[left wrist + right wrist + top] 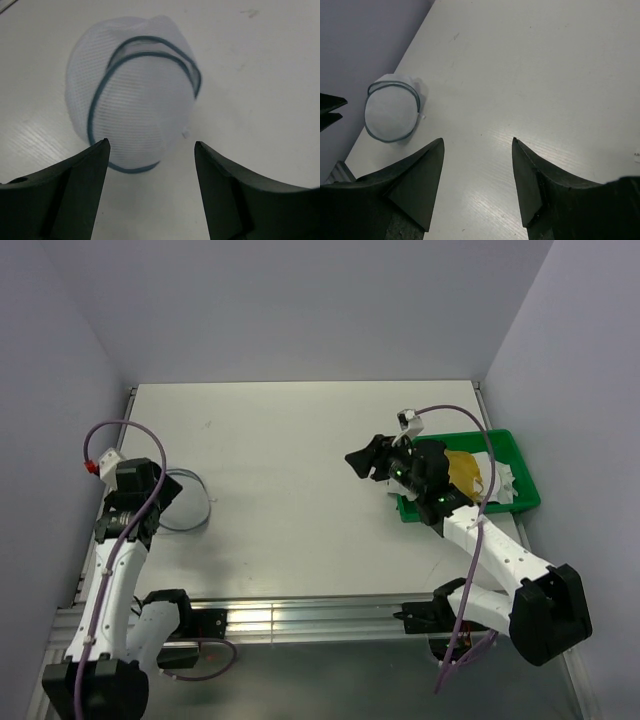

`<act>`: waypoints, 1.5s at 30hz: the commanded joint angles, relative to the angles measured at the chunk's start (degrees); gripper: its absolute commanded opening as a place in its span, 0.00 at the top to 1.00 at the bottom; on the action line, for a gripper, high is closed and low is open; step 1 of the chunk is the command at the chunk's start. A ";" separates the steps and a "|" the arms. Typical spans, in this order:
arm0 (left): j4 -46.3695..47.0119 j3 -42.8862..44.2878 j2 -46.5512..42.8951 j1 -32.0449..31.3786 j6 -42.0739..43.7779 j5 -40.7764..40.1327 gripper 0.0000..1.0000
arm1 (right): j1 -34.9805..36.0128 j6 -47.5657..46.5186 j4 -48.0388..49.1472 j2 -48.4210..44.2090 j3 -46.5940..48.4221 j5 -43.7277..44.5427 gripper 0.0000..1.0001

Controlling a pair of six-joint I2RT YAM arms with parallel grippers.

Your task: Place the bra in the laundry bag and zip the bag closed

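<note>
The laundry bag (135, 95) is a round white mesh pouch with teal hoop rims, lying on the table at the left. It also shows in the top view (192, 502) and the right wrist view (391, 107). Its small white pull tab (186, 134) sits at its right edge. My left gripper (151, 145) is open and empty, just short of the bag; in the top view (163, 502) it is beside the bag. A mustard-yellow bra (464, 472) lies in a green tray (520, 455) at the right. My right gripper (366, 458) is open and empty, over the table left of the tray.
White fabric (505, 486) lies in the tray beside the bra. Purple-grey walls close in the table at the back and both sides. My left gripper's fingertips (330, 107) show at the left edge of the right wrist view. An aluminium rail (300, 620) runs along the near edge.
</note>
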 commanded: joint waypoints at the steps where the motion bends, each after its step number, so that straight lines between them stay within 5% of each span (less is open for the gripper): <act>1: 1.83 -0.57 2.95 6.97 1.01 0.63 0.25 | 0.70 -1.27 0.02 1.87 3.39 0.24 0.36; 12: 3.93 -2.33 12.88 15.70 4.27 7.57 0.29 | 2.28 -2.15 -1.56 3.02 4.72 -0.47 0.36; 20: 6.31 -2.86 17.18 16.14 5.06 12.24 0.43 | 2.90 -2.24 -1.91 4.34 5.42 -2.75 0.37; 22: 6.57 -2.86 18.24 16.31 4.80 12.76 0.50 | 3.07 -2.24 -1.82 3.99 5.33 -3.10 0.37; 27: 8.06 -2.86 19.66 16.49 3.74 14.69 0.97 | 3.25 -2.59 -1.91 2.85 5.16 -3.28 0.37; 30: 9.73 -3.74 18.43 16.23 3.48 16.97 1.00 | 3.25 -2.59 -1.74 2.93 5.16 -3.28 0.37; 36: 11.67 -2.42 16.49 9.91 3.04 19.71 1.00 | 3.77 -1.89 -1.21 5.12 5.68 -4.95 0.36; 45: 12.55 6.80 22.28 -8.98 3.91 16.21 1.00 | 6.23 -1.27 -1.03 7.76 7.26 -6.44 0.30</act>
